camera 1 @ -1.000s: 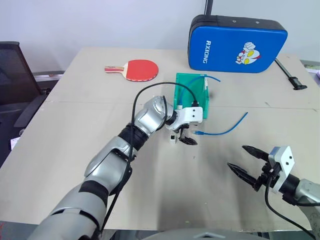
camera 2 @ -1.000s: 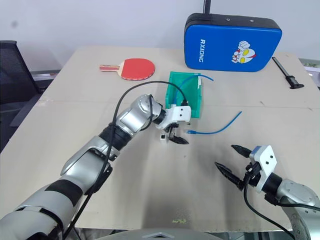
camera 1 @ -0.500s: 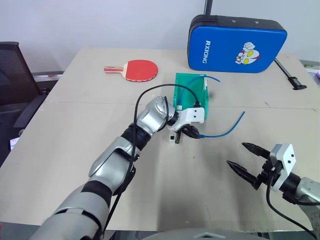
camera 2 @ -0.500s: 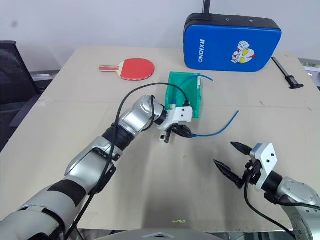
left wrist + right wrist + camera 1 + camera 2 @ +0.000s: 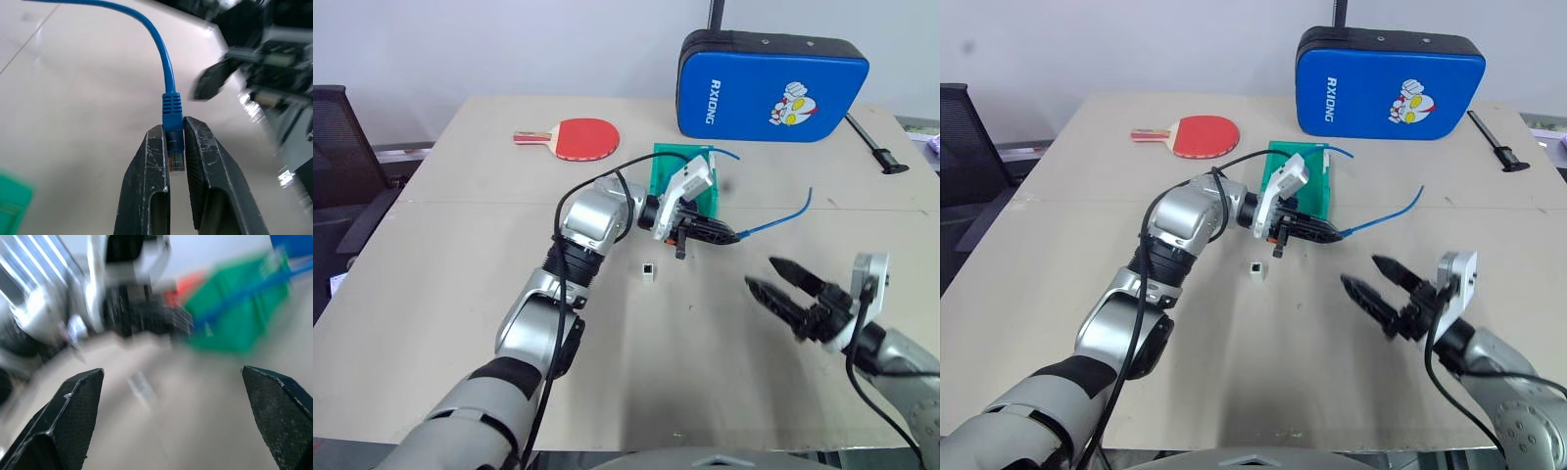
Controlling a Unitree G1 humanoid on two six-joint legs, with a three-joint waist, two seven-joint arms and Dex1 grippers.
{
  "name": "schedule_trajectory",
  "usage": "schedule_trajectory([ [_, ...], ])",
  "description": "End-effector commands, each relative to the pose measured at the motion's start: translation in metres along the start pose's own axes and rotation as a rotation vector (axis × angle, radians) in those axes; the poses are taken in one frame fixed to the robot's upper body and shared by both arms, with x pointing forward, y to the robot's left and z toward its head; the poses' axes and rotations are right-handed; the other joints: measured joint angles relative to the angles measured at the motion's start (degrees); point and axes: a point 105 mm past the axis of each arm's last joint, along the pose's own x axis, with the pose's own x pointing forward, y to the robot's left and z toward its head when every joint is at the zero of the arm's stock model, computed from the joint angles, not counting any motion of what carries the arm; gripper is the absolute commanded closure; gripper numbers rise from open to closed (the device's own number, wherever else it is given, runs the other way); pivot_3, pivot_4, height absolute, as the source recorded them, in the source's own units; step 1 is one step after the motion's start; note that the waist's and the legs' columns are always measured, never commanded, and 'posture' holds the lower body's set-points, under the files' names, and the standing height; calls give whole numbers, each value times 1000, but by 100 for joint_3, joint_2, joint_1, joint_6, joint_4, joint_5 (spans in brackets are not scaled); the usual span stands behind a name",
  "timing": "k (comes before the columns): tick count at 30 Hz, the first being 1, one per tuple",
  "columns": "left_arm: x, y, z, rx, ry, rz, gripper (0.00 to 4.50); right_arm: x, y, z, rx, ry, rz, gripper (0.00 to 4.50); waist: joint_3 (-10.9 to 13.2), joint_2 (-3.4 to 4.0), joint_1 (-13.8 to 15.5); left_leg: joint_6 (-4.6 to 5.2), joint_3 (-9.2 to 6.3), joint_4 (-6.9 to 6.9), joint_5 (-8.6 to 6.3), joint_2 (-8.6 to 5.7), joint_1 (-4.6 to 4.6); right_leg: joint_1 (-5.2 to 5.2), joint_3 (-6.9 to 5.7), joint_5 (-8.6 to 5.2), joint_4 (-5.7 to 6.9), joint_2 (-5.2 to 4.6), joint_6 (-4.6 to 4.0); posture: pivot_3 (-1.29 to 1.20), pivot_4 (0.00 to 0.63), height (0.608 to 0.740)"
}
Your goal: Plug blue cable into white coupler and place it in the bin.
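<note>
While the left gripper (image 5: 175,161) has its jaws clamped on the clear plug end of the thin bright-blue cable (image 5: 773,222), lifted off the beige surface (image 5: 460,284), the tiny white plastic coupler (image 5: 649,269) lies just below it, near the small teal-green bin (image 5: 662,168). Right gripper (image 5: 785,285) hovers nearby, jaws wide apart.

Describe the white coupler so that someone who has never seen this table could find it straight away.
Start at the green bin in the middle of the tan table. Just in front of it, toward the robot, a tiny white block stands alone on the bare tabletop: the white coupler. Its small boxy shape and dark square socket mark it out, and nothing touches it.
</note>
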Motion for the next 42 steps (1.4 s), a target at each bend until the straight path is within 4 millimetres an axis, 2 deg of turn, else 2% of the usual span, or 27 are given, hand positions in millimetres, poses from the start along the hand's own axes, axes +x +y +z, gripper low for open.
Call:
schedule_trajectory([
  [1, -1, -19, 31, -15, -113, -76, 4430, 12, 3, 13, 67, -61, 46, 59, 0, -1, 11, 0, -5, 0, 0, -3, 0, 1, 0, 0, 0, 1, 0, 0, 150, 681],
  [3, -5, -27, 41, -47, -165, -116, 4430, 20, 3, 26, 95, -101, 94, 59, 0, -1, 7, 0, -6, 1, 0, -6, -4, 0, 3, 0, -1, 2, 0, 0, 150, 681],
  [8, -10, -38, 52, -98, -216, -175, 4430, 25, 10, 46, 136, -143, 191, 59, 0, 0, 7, -1, -8, -2, 1, -7, -7, -2, 6, -4, -3, -3, 7, 0, 150, 681],
  [11, -14, -42, 56, -125, -243, -202, 4500, 25, 13, 48, 141, -137, 220, 953, 0, 0, 6, -1, -13, -7, 0, -8, -9, -2, 5, -6, -4, -5, 10, 0, 150, 681],
  [17, -14, -42, 45, -139, -205, -198, 4500, 23, 17, 53, 145, -137, 267, 3947, 0, 0, -2, -1, -9, -5, 0, -9, -8, -2, 8, -6, -4, -7, 11, 0, 150, 681],
  [18, -14, -42, 43, -140, -200, -198, 4500, 23, 17, 55, 144, -139, 270, 4334, 1, 0, 1, -1, -9, -6, 0, -9, -7, -2, 9, -6, -3, -7, 11, 0, 150, 681],
  [19, -13, -42, 42, -140, -196, -198, 4500, 23, 17, 56, 144, -143, 271, 4470, 0, 0, 3, -1, -9, -5, 0, -9, -7, -2, 9, -6, -2, -7, 11, 0, 150, 681],
  [32, -11, -38, 36, -134, -192, -172, 4500, 27, 22, 59, 131, -124, 300, 4470, 1, 0, 2, 0, -9, -5, 0, -9, -9, -2, 9, -6, -6, -8, 11, 0, 150, 681],
  [36, -17, -39, 40, -56, -235, -188, 4500, 28, 21, 59, 132, -123, 301, 4470, 1, 0, 2, -1, -7, -5, 0, -9, -9, -2, 10, -6, -6, -8, 11, 0, 150, 681],
  [38, -19, -43, 38, -35, -226, -206, 3530, 29, 21, 60, 136, -128, 304, 4500, 1, 0, -3, -1, -7, -6, 0, -9, -9, -3, 10, -7, -7, -8, 10, 0, 150, 681],
  [42, -22, -44, 35, -1, -228, -192, 2018, 29, 19, 61, 155, -146, 301, 4500, 1, 0, 2, -1, -8, -7, 0, -8, -11, -4, 9, -7, -8, -8, 10, 0, 150, 681],
])
